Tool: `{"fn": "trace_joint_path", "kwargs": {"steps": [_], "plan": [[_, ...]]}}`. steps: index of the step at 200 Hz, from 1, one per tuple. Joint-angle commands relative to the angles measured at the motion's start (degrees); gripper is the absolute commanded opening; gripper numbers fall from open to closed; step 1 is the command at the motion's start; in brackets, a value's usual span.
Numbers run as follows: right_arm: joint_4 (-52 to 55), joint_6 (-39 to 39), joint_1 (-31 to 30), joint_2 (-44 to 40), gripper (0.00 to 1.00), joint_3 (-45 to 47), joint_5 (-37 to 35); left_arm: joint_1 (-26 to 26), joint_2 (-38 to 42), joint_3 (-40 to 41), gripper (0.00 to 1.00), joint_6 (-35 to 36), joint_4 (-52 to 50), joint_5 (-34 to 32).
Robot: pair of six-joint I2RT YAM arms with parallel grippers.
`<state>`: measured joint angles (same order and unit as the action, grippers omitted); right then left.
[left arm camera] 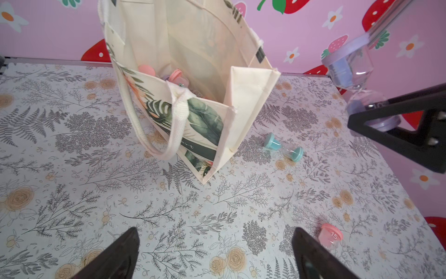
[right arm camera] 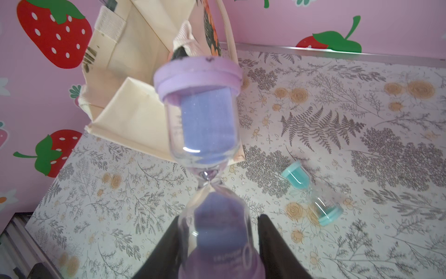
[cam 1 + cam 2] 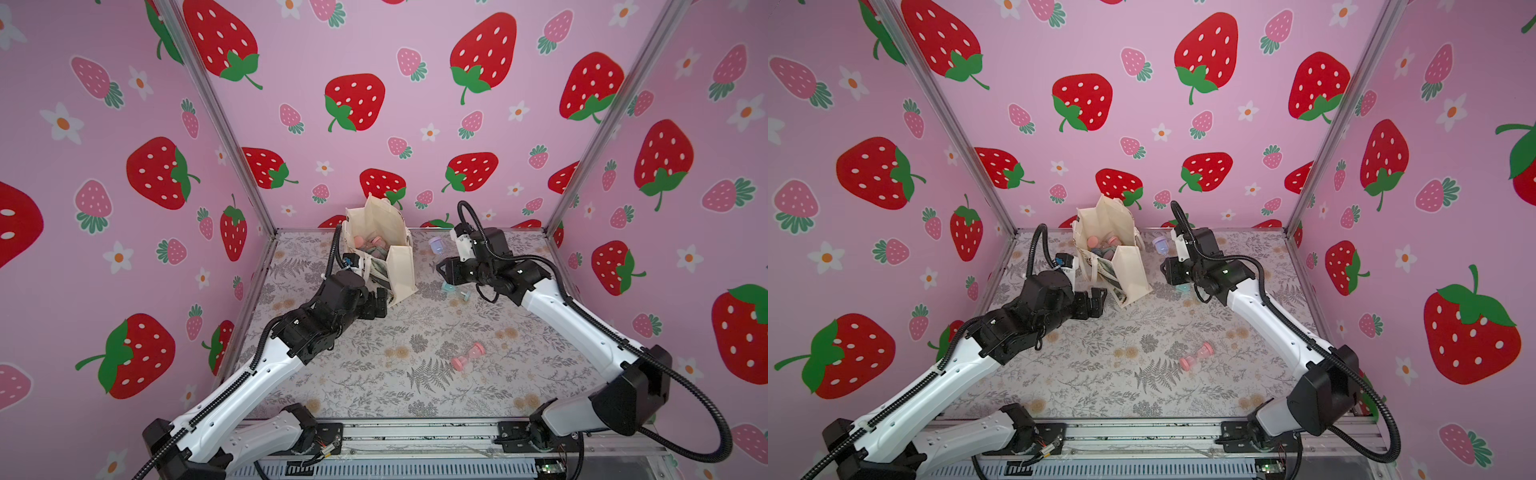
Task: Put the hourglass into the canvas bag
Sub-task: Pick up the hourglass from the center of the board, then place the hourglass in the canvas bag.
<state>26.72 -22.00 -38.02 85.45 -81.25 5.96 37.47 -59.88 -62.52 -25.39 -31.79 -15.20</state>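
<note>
The right hand (image 2: 218, 244) is pinched on one end of a purple hourglass (image 2: 205, 120), which is raised above the counter (image 3: 374, 374) just beside the open canvas bag (image 3: 401, 270) and outside it. The bag stands near the counter's far edge with several hourglasses inside. The left hand (image 1: 215, 239) is spread wide, high near the bag's front corner. A teal hourglass (image 1: 283, 147) lies just beside the bag. A pink hourglass (image 3: 468, 356) lies well apart, toward the near edge.

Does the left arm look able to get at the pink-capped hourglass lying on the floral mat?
Probably yes. The left gripper is open and empty, and the pink-capped hourglass lies alone on bare floral mat; the cream canvas bag stands farther back, out of the path.
</note>
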Motion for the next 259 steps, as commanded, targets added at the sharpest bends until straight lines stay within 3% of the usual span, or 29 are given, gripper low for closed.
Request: {"fn": "trace_joint_path", "kwargs": {"steps": [1,125,232,259], "plan": [[-2.56,1.50,-1.39,3.34,0.30,-5.38,0.21,-2.98,0.52,-2.77,0.99,0.04,-1.48,2.60],[-6.86,4.51,-3.59,24.45,0.30,-28.56,2.57,-10.99,-4.13,-3.48,0.99,-1.97,2.35,5.62],[0.00,8.19,-5.46,42.91,0.30,-49.92,4.41,-13.76,-4.86,-1.53,0.99,-3.77,4.38,4.94],[2.47,8.29,-6.00,45.16,0.30,-50.52,3.17,-14.14,-5.13,-1.19,0.99,-4.59,4.47,4.74]]}}
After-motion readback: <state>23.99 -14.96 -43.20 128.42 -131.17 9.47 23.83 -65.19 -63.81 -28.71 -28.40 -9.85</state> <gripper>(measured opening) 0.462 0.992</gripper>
